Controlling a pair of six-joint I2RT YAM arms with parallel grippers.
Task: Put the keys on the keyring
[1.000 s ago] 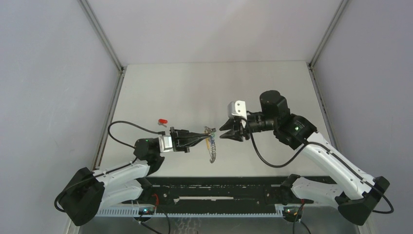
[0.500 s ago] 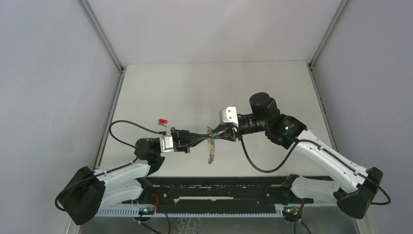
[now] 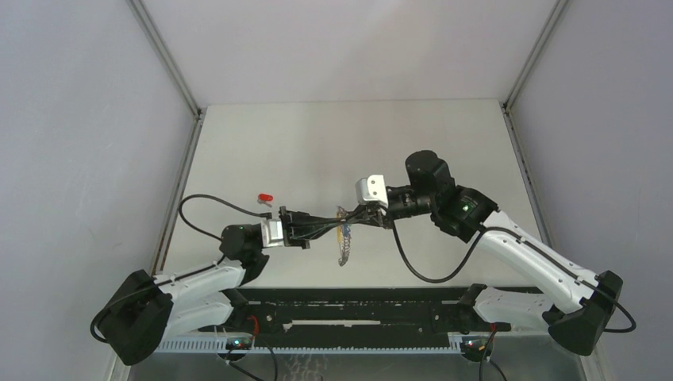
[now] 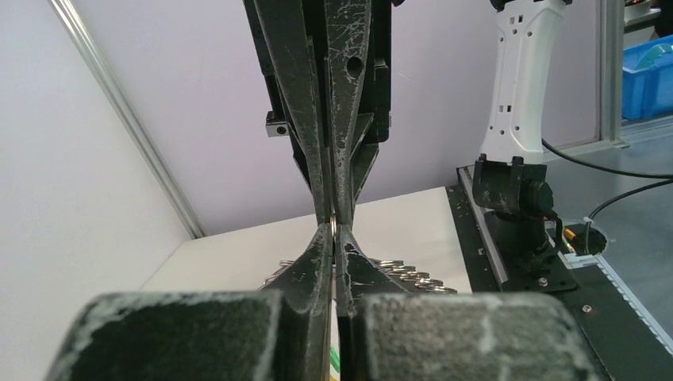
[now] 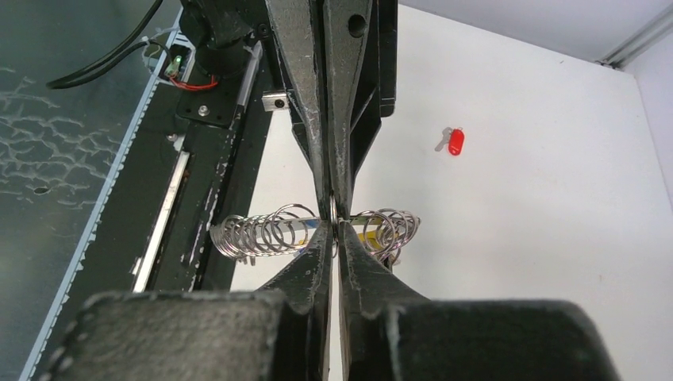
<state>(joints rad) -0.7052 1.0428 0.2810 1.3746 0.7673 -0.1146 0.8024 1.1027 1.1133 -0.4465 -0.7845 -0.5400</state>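
Grey walls [image 3: 79, 119], white table [image 3: 317, 143], red key [image 3: 265, 197].

I count two arms, each ending in one pincer: a left pincer [image 3: 336, 224] and a right pincer [image 3: 350, 218]. There is one desk [image 3: 357, 135] and one key that I can make out, the red-headed key [image 3: 265, 197]. There is one keyring [image 3: 344, 232] with one yellow tab; its silver chain loops overlap too much to count.
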